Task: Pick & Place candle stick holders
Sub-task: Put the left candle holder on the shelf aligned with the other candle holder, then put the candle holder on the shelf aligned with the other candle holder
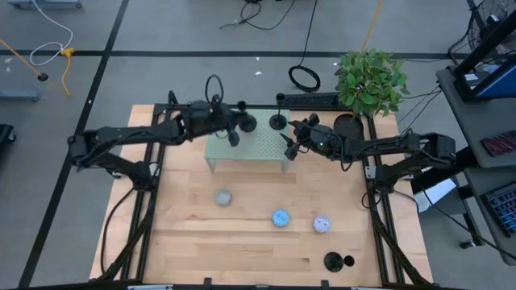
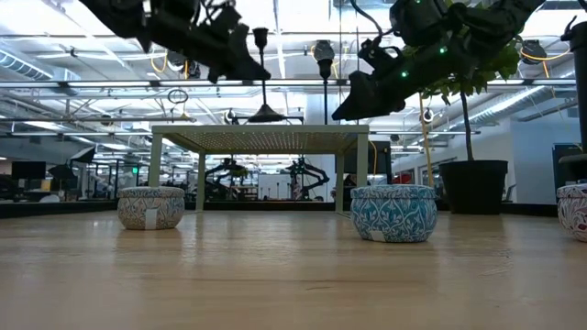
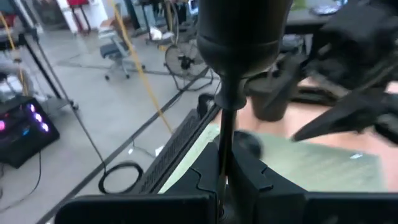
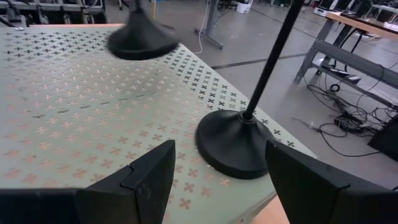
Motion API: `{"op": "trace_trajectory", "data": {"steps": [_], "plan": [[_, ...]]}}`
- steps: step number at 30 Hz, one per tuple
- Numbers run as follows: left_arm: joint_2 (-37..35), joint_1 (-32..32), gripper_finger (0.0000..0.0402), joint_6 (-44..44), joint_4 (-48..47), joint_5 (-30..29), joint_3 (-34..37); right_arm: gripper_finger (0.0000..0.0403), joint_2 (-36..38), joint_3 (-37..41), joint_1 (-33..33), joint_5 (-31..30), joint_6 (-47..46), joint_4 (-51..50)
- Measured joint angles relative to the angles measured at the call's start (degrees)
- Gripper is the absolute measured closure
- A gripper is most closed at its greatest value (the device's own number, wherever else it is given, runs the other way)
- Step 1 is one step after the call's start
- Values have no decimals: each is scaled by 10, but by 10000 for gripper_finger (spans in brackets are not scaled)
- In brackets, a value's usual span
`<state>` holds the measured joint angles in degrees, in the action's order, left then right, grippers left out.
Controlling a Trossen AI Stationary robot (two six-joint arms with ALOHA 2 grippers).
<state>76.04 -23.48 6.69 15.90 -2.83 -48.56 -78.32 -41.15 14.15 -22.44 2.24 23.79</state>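
Green perforated metal makes up the stand (image 1: 248, 149), which sits at the far middle of the wooden table (image 1: 193, 234) and serves as the landmark for everything else. Three black candle holders show: one (image 1: 247, 122) at the stand's far edge with its stem pinched between the closed fingers of the left gripper (image 3: 225, 171), a second (image 1: 278, 121) just beside it on the stand's far right corner, and a third (image 1: 338, 261) lying well apart near the table's front right. The right gripper (image 4: 217, 171) hovers over the stand's right edge with its jaws spread, the second holder's round base (image 4: 233, 143) sitting just ahead of them. Three small patterned tins (image 1: 280, 217) stand in a loose row in front of the stand. A leafy potted plant (image 1: 371, 80) stands to the right of the stand, close to the right arm.
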Motion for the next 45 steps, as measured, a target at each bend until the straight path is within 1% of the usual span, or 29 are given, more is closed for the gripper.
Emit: {"op": "trace_trajectory", "data": {"steps": [7,12,16,19,24,27,30,36,40,45], "plan": [[41,-52,388,-4,43,80,0,161,0,0,0,1,0,0],[57,-65,388,2,33,87,0,161,0,0,-2,2,0,-5],[61,-69,387,5,32,115,0,161,0,0,-2,2,0,-5],[61,-68,374,12,31,118,0,161,0,0,-4,7,11,-14],[63,-68,351,19,19,119,0,161,10,0,-16,52,33,-33],[62,-68,348,19,17,118,0,161,23,-1,-27,87,34,-42],[62,-68,347,20,16,118,0,161,45,-1,-41,110,34,-54],[62,-68,345,20,12,112,0,160,111,-1,-79,146,34,-142],[62,-68,344,19,-5,88,0,160,158,-1,-111,183,28,-218],[62,-68,343,19,-12,79,0,160,207,-1,-150,239,37,-294]]}}
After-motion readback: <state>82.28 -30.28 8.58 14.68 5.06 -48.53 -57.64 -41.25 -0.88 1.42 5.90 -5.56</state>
